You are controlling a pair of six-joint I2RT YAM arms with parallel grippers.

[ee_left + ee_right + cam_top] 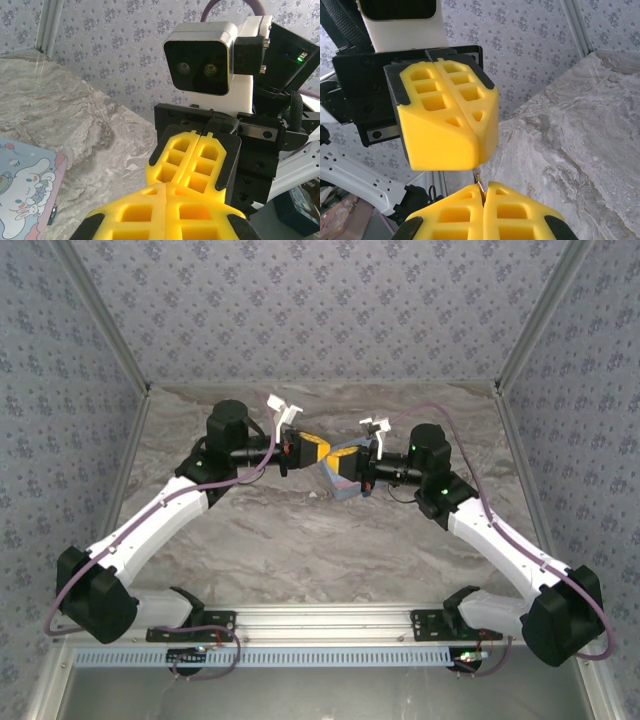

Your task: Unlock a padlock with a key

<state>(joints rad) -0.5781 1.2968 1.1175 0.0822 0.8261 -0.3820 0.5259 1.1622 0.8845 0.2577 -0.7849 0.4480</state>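
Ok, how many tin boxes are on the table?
1: the cartoon-printed tin lies flat on the table, lower left in the left wrist view. More may be hidden.

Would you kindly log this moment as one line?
left gripper: shut | right gripper: shut on thin metal piece | tips facing | tin on table

A thin silvery metal tip [479, 181], too small to tell whether key or shackle, stands nearly upright, pinched in the seam between the right gripper's [484, 190] closed yellow fingers.
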